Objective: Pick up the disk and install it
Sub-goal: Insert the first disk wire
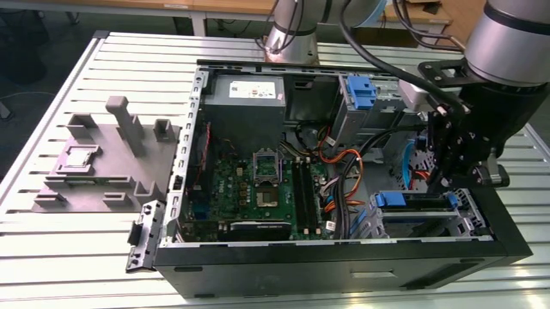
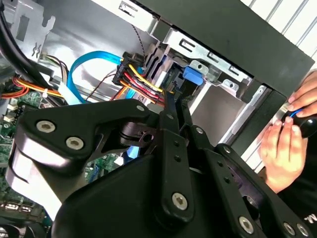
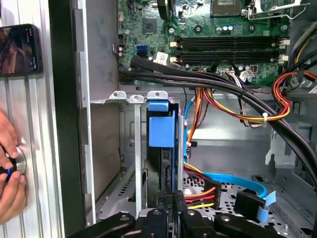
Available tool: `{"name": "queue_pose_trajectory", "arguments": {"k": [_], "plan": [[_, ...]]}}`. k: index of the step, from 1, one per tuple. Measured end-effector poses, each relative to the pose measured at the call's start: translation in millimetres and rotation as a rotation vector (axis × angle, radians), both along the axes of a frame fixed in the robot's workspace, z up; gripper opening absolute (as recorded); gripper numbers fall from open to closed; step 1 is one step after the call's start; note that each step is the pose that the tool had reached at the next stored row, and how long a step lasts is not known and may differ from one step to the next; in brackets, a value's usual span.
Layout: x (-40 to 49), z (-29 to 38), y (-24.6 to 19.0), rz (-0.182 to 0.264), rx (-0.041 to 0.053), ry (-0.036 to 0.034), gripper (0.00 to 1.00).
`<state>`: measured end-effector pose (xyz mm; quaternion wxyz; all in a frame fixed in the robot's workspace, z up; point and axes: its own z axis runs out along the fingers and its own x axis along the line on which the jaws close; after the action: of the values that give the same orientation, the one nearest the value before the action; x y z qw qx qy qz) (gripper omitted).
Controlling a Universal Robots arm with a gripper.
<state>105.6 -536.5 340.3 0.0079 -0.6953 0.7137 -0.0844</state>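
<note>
disk standing in the drive cage, gripper right over it

slatted metal table [image 1: 69, 244] carries an open black computer case [image 1: 344, 257], with a grey fixture block [image 1: 103, 167] well off to the exterior view's left. in the exterior view the gripper [image 1: 447, 183] hangs inside the case, directly above the drive cage [image 1: 421, 215], where the blue carrier tab of the disk [image 1: 391, 199] sits just below the fingertips. green motherboard [image 1: 257, 187] lies away from the gripper toward the exterior view's left.

in the second wrist view the black fingers [image 2: 171, 124] run close together, meeting on a thin dark edge just under the blue tab [image 2: 192, 76]; red, yellow and orange cables [image 2: 138, 82] crowd beside them. a person's hand [image 2: 285, 144] rests outside the case wall.

in the first wrist view the disk [image 3: 162, 134] stands on edge in the cage slot, blue carrier end farthest from the gripper [image 3: 171, 210], whose fingertips pinch its near edge. a phone [image 3: 20, 49] lies on the table, and a hand [image 3: 10, 173] holds a round knob.
</note>
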Motion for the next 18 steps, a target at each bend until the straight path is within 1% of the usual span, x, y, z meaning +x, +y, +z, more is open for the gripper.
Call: {"name": "queue_pose_trajectory", "arguments": {"k": [6,8,10,13,18], "plan": [[0.0,-3.8,0.0,-0.062,0.0001,0.0000,0.17],[0.3,-4.4,0.0,-0.077,0.0011,0.0000,0.17],[1.0,-4.4,0.0,-0.079,0.0037,0.0001,0.17],[1.2,-4.6,-0.1,-0.078,0.0141,0.0006,0.17],[1.3,-4.7,-0.5,-0.047,0.0148,0.0009,0.17]]}}
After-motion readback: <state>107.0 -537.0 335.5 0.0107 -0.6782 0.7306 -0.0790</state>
